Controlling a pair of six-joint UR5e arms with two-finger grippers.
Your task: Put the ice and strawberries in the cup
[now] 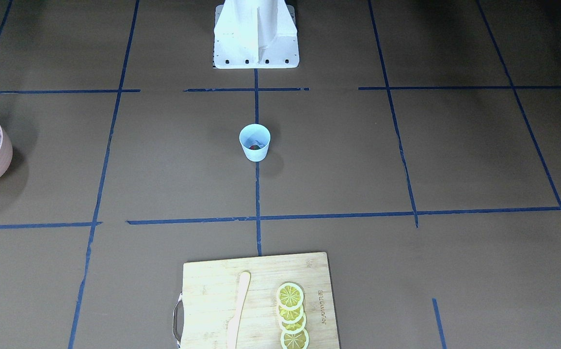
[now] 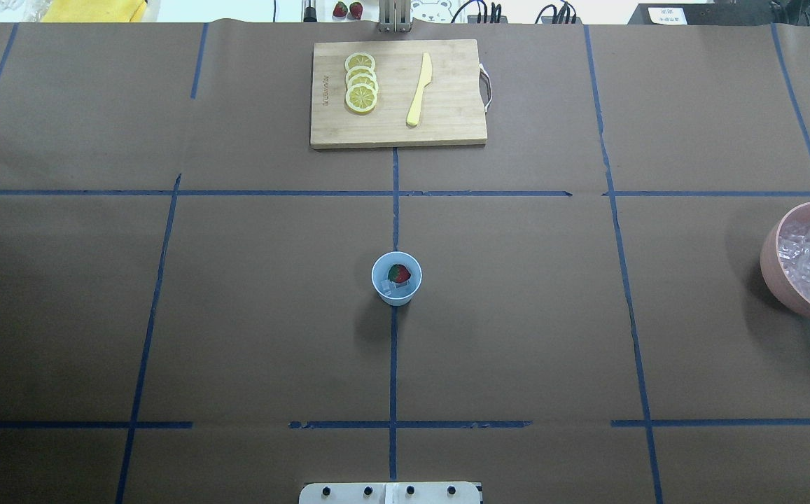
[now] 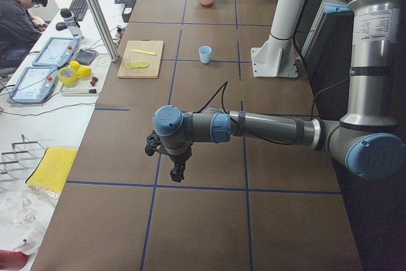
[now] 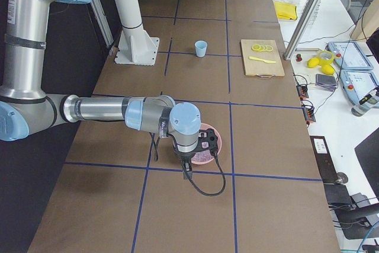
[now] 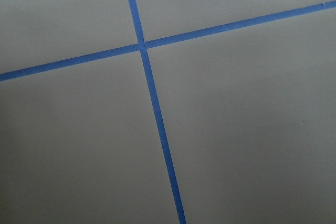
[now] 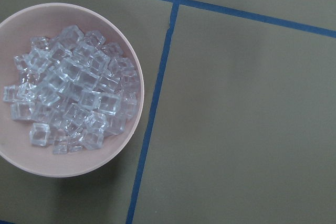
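Note:
The light-blue cup (image 2: pixel 396 278) stands upright at the middle of the table and also shows in the front view (image 1: pixel 254 142). Inside it lie a red strawberry (image 2: pixel 399 273) and a clear ice cube (image 2: pixel 390 288). Many more ice cubes (image 6: pixel 73 93) fill the pink bowl (image 6: pixel 138 66) at the table's right end (image 2: pixel 769 241). My left gripper (image 3: pixel 176 176) hangs over bare table far from the cup. My right gripper (image 4: pixel 186 175) hangs above the bowl (image 4: pixel 214 139). Neither wrist view shows fingers, so I cannot tell whether either gripper is open or shut.
A wooden cutting board (image 2: pixel 447 119) lies at the far middle edge with lemon slices (image 2: pixel 361 82) and a pale knife (image 2: pixel 419 91) on it. The robot's white base (image 1: pixel 256 34) stands at the near edge. An operator (image 3: pixel 19 17) sits beyond the table's far side.

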